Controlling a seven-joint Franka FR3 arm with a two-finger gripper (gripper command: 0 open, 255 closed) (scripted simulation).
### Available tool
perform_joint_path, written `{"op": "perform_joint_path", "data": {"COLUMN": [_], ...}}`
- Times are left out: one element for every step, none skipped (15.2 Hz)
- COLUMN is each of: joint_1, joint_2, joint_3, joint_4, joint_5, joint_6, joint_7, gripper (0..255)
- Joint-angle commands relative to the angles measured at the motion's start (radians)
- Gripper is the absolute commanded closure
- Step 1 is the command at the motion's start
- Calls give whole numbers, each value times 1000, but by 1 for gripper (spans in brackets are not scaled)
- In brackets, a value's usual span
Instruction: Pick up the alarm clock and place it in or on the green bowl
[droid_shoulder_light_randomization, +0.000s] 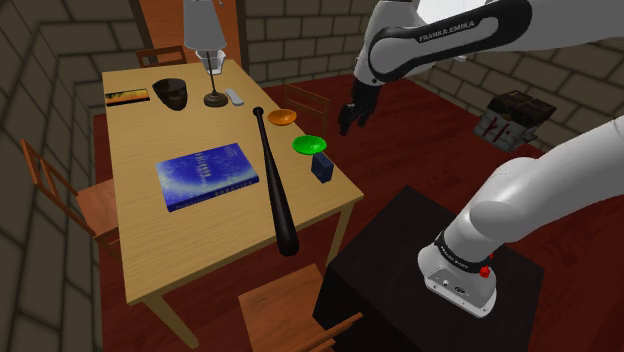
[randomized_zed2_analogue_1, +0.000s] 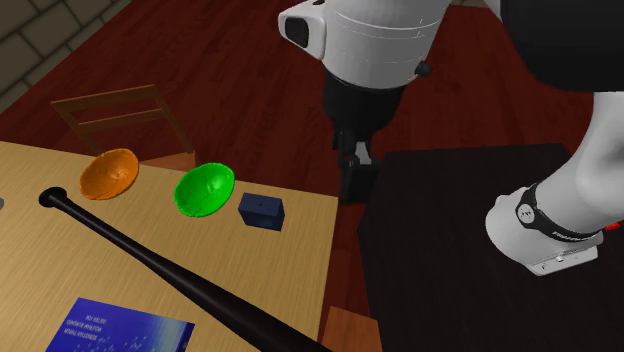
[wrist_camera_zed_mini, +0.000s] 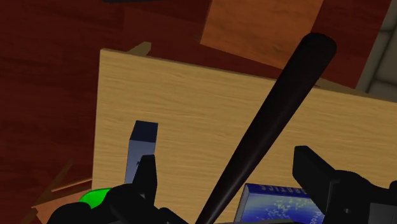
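The pincer (droid_shoulder_light_randomization: 349, 120) hangs open and empty, its fingers standing well apart in the wrist view; it sits high and out past the worktop (droid_shoulder_light_randomization: 150, 240) edge, over the red floor rather than over the wood. The alarm clock (droid_shoulder_light_randomization: 322, 166) (drawn as a small dark blue box) stands upright near that edge, just beside the green bowl (droid_shoulder_light_randomization: 310, 144) but apart from it; the black bat (droid_shoulder_light_randomization: 273, 180) lies on the clock's other side, with a clear strip of wood between.

The step in hand looks like the approach, with nothing grasped yet. To do it well, I would bring the pincer in over the clock first and lower it only once centred; the fingers should straddle the box's thin faces, since it seems narrow one way and wider the other. One finger will come down on the bowl's side, so a straight vertical descent matters; a slanted one risks nudging the bowl's rim or tipping the clock. Close low on the body for a firm hold; the carry to the bowl is short.
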Motion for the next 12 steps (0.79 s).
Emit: {"op": "perform_joint_path", "data": {"joint_1": [-8, -11, -14, -17, -20, -23, -26, -28, -31, -34, -37, -40], "joint_2": [73, 110, 148, 186, 224, 263, 302, 341, 381, 421, 460, 500], "joint_3": [-10, -13, -16, -20, -23, -27, -30, -33, -37, -39, -42, -45], "joint_4": [4, 9, 16, 24, 34, 45, 57, 71, 85, 101, 119, 137], "joint_5": [-6, -7, -9, -10, -11, -11, -12, -12, -11, -11, -10, -8], "joint_6": [67, 97, 125, 153, 180, 206, 231, 255, 278, 300, 321, 340], "joint_7": [-14, -19, -23, -28, -33, -38, -43, -48, -53, -58, -64, -69], "gripper": [0, 0, 0, 0, 0, 0, 0, 0, 0, 0, 0, 0]}}
